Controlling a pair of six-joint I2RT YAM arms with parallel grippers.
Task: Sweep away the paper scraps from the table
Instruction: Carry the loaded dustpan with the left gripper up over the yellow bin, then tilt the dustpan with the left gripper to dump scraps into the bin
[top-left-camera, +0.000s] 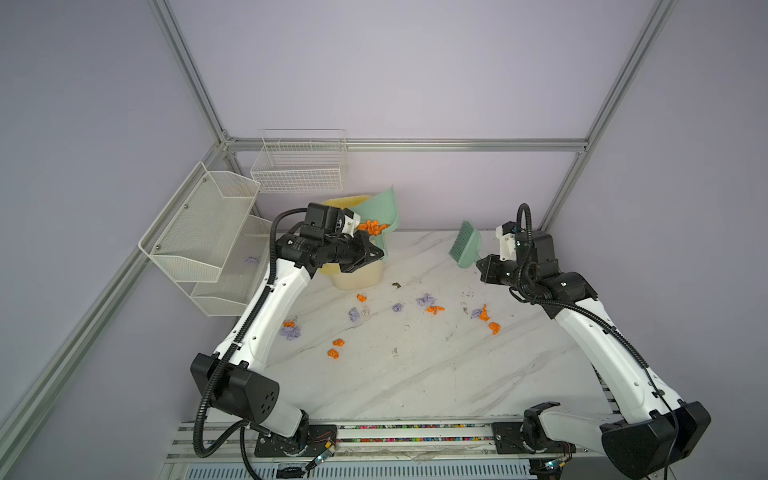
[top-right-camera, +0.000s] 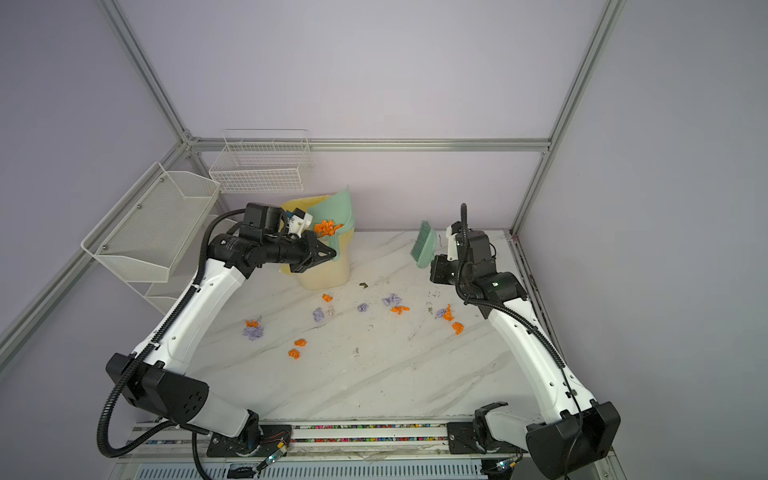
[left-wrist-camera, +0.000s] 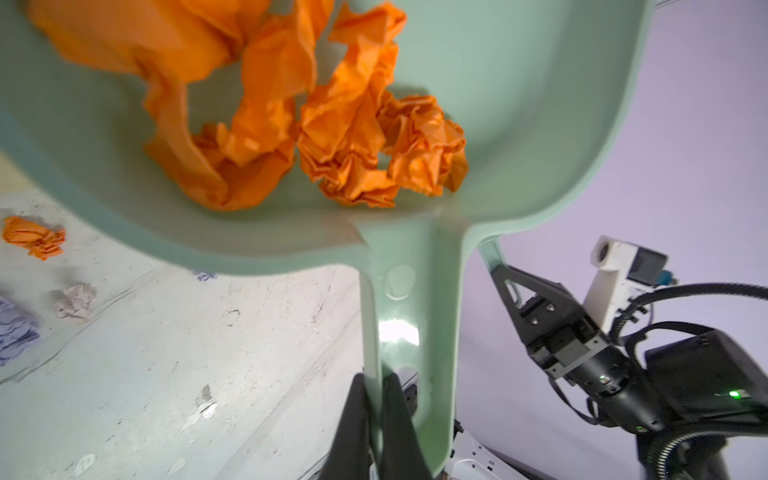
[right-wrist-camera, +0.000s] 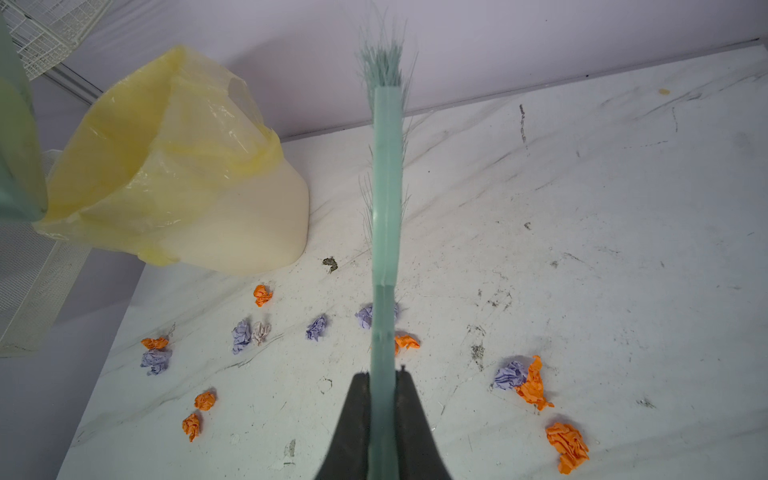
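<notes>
Left hand (left-wrist-camera: 376, 386) is clamped tight on the handle of the green dustpan (left-wrist-camera: 519, 124). Your right hand (right-wrist-camera: 384, 378) is pinched shut on the handle of the green brush (right-wrist-camera: 386, 166). Both are up off the tabletop (top-left-camera: 415, 374).

Now work from your side outward. Closest to you, left of centre, two orange paper scraps (top-left-camera: 333, 353) sit just beside each other. A step farther, hard against your left arm, a lilac wad (top-left-camera: 289, 331) lies with an orange bit touching it. Over on the right, one orange piece (top-left-camera: 493, 327) lies alone. Just beyond it an orange and a lilac bit (top-left-camera: 481, 311) touch.

Mid-tabletop, you've got a loose row of lilac, pale and orange wads (top-left-camera: 424, 300) running left to right. One more orange scrap (top-left-camera: 361, 297) sits just in front of the bin (top-left-camera: 357, 278).

That cream bin with its yellow liner stands far left. Your dustpan hangs above it with its mouth tipped up, and a heap of orange wads (left-wrist-camera: 345, 137) lies at the handle end.

Far right, the brush is held in the air, bristles pointing left toward the bin.

Left of the bin, a lilac scrap (top-left-camera: 251, 260) sits in the wire mesh shelves (top-left-camera: 199, 232).
</notes>
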